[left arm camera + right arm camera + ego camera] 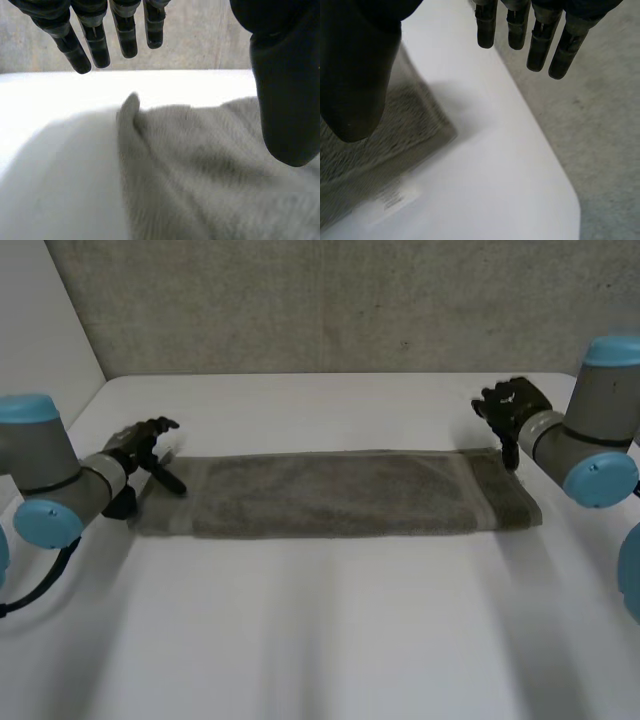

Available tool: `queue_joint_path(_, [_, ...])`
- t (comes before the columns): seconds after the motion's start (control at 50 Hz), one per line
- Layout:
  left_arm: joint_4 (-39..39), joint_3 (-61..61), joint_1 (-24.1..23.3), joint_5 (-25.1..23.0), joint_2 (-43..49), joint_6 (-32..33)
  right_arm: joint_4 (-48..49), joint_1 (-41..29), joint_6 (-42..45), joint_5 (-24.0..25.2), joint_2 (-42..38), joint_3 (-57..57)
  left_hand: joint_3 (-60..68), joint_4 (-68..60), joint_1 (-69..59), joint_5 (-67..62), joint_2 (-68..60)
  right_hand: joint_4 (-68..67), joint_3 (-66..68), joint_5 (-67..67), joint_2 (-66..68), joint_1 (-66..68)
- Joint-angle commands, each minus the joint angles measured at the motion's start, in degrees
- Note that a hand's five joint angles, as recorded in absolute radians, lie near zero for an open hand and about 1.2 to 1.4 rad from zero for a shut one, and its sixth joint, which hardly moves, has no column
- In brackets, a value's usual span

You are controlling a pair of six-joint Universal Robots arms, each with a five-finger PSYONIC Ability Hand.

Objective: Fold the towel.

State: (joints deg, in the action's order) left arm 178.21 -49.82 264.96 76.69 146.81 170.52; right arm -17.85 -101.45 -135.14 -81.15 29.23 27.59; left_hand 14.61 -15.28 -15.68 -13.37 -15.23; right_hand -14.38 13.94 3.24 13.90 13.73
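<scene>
Grey terry towel point(330, 495), stretched flat along the white tabletop point(320, 640). Left hand point(140, 445) at towel's left end, right hand point(510, 405) at its right end. Hover released and uncurled, grasping nothing, likely poised to pinch corners.

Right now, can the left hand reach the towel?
Probably yes: the left hand hangs open just over the end of the towel, with nothing between it and the cloth.
</scene>
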Motion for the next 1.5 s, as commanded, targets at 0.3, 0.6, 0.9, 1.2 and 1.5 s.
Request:
queue_joint_path(0.3, [7.4, -31.01, 0.74, -0.67, -32.27, 3.84, 4.58, 0.98, -7.77, 4.77, 34.21, 38.28, -2.88, 3.55, 3.95, 11.64, 3.51, 4.38, -3.94, -3.24, -3.9, -3.73])
queue_joint_path(0.6, [21.91, -52.67, -4.18, -0.23, -41.16, 20.73, 20.49, 4.86, -6.72, 4.51, 32.2, 59.86, -3.22, 3.89, 4.29, 11.98, 3.84, -2.93, 3.37, 4.08, 3.42, 3.58])
queue_joint_path(0.9, [26.92, -57.67, -6.03, 0.12, -41.25, 20.11, 22.69, 5.91, -6.72, 4.16, 20.26, 53.27, -3.22, 3.89, 4.29, 11.98, 3.84, -41.05, 41.48, 42.19, 41.53, 41.7])
queue_joint_path(1.2, [27.45, -58.64, -5.15, 0.12, -41.95, 19.94, 23.39, 19.95, -6.1, -1.03, 27.98, 50.81, -3.38, 4.06, 4.46, 12.14, 4.01, -65.62, 66.06, 66.76, 66.1, 66.27])
queue_joint_path(1.5, [27.45, -58.29, -5.5, 0.12, -41.95, 16.77, 23.74, -5.16, -5.66, -4.46, 26.93, 36.57, -3.55, 4.22, 4.63, 12.31, 4.18, -65.62, 66.06, 66.76, 66.1, 66.27])
